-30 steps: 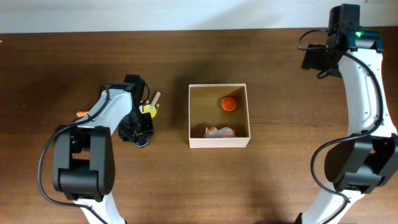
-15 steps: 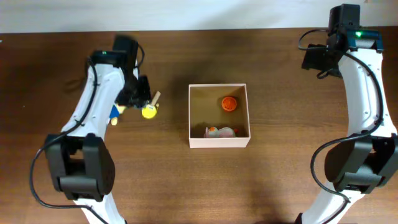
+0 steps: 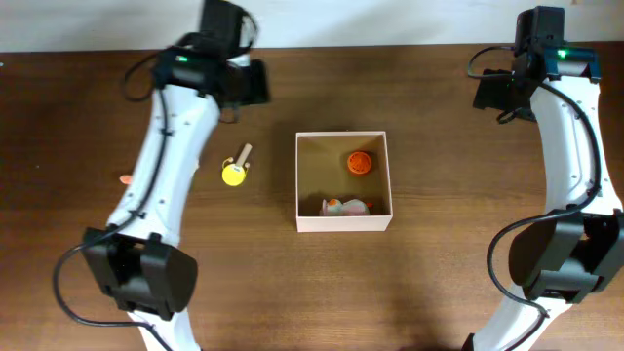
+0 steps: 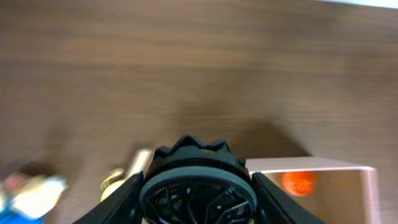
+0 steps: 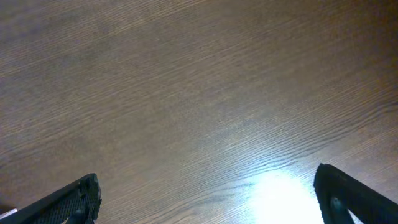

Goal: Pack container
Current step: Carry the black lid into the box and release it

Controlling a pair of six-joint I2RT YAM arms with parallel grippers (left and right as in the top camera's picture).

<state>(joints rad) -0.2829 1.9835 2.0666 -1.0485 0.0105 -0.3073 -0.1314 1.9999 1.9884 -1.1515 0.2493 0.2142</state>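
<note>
The container [image 3: 343,223], a square shallow cardboard box, stands at mid-table with an orange ball [image 3: 359,162] and a white-and-orange toy [image 3: 345,206] inside. My left gripper [image 3: 250,84] hangs high over the table's far side, left of the box, shut on a black toothed toy wheel [image 4: 198,180] that fills the gap between its fingers [image 4: 122,200]. In the left wrist view the container's corner [image 4: 348,169] and the orange ball [image 4: 297,182] lie below on the right. My right gripper [image 5: 211,200] is open over bare wood at the far right [image 3: 492,93].
A yellow toy with a wooden handle [image 3: 234,172] lies left of the box. A small orange piece [image 3: 126,179] sits further left. A blurred blue-and-white toy [image 4: 25,190] shows at the lower left of the left wrist view.
My left arm has risen from the table left of the box with the black wheel and swung to the far edge and rightward. The right arm has not moved.
</note>
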